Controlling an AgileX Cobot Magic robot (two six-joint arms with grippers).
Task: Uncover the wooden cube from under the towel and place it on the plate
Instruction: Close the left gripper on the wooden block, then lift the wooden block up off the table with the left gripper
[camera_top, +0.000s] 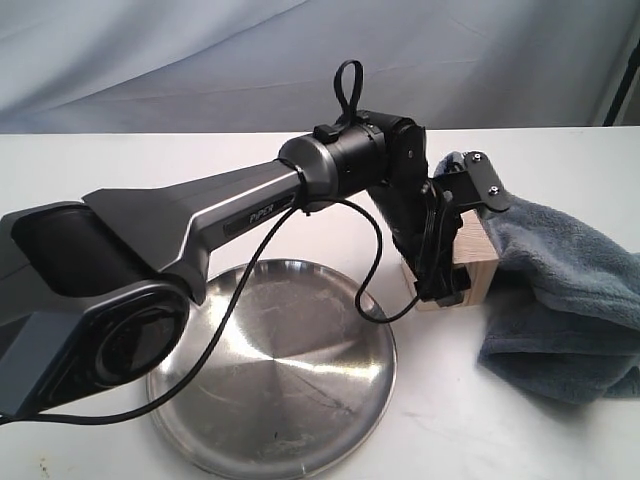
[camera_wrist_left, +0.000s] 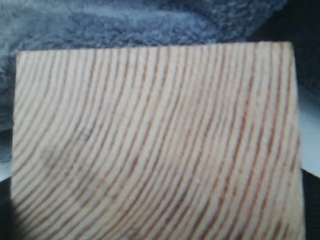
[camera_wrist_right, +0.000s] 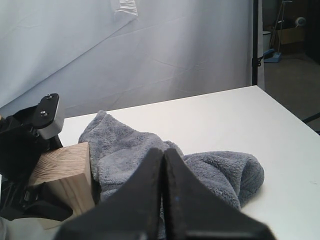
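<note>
The wooden cube (camera_top: 476, 262) stands uncovered on the white table, between the plate (camera_top: 290, 390) and the towel (camera_top: 565, 300). My left gripper (camera_top: 443, 268) reaches across the plate, and its black fingers clasp the cube on two sides. In the left wrist view the cube's grain (camera_wrist_left: 155, 140) fills the frame, with the towel (camera_wrist_left: 125, 22) behind it. The right wrist view shows the cube (camera_wrist_right: 62, 175) beside the crumpled towel (camera_wrist_right: 130, 150). My right gripper (camera_wrist_right: 163, 157) hovers near the towel, shut and holding nothing.
The steel plate lies at the table's front, under the left arm. A loose black cable (camera_top: 375, 270) hangs from the left wrist over the plate's rim. A grey backdrop (camera_top: 200, 50) closes off the back. The table's right edge (camera_wrist_right: 290, 110) shows in the right wrist view.
</note>
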